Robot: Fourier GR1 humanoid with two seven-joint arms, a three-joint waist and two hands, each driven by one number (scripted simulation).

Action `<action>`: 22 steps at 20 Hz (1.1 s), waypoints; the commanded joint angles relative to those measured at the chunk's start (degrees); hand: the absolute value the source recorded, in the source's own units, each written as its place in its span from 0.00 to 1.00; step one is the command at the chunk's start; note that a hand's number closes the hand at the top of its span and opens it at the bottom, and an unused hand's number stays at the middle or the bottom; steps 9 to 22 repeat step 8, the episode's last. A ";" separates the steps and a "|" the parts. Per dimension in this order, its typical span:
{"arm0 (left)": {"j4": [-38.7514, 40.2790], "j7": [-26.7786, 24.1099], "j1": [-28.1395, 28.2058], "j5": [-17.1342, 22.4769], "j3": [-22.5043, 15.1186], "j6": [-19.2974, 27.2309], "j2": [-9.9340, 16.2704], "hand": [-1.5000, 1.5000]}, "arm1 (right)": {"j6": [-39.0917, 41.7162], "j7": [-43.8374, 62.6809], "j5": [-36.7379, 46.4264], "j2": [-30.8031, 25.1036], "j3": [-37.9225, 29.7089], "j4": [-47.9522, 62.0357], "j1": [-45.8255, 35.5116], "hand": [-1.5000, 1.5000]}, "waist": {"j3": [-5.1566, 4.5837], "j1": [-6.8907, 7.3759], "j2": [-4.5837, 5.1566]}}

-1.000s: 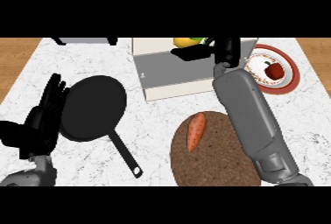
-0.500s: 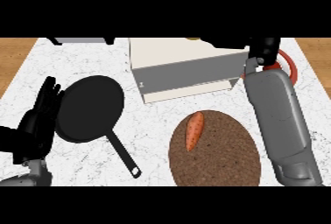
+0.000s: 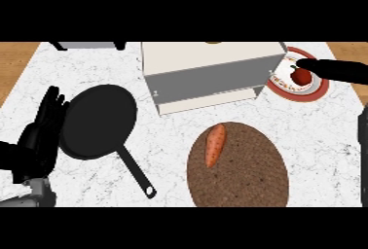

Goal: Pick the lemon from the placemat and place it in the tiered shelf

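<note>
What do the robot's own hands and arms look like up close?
The left hand is all black, with slim finger-like digits and a chunky palm, joined to a smooth grey forearm at the view's lower left. The right hand is black too, seen only as a long, thin, straight finger shape. No cables or markings show.

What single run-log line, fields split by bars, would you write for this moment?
lemon: on tiered shelf | right hand: over plate, fingers straight | left hand: resting open by frying pan | carrot: on placemat

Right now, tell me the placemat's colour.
Dark brown, woven-looking placemat; head view shows it best.
</note>
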 commanded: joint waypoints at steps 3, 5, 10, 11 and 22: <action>1.66 -0.35 -2.09 -0.65 0.09 0.56 -0.69 0.50 | 8.07 0.95 -9.79 -4.10 -5.56 -13.41 11.19 0.00 | 0.00 0.26 0.17; -1.18 1.11 -0.03 -3.73 -3.61 2.58 -3.26 0.50 | 8.99 -2.18 -12.52 -6.50 -8.92 -6.75 8.63 0.00 | 0.02 0.84 0.27; 0.05 2.24 -3.01 -0.64 -0.25 0.21 -0.65 0.50 | 11.50 -3.28 -16.04 -4.81 -9.94 -16.41 17.31 0.00 | 0.01 0.46 0.19; 0.05 2.24 -3.01 -0.64 -0.25 0.21 -0.65 0.50 | 11.50 -3.28 -16.04 -4.81 -9.94 -16.41 17.31 0.00 | 0.01 0.46 0.19; 0.05 2.24 -3.01 -0.64 -0.25 0.21 -0.65 0.50 | 11.50 -3.28 -16.04 -4.81 -9.94 -16.41 17.31 0.00 | 0.01 0.46 0.19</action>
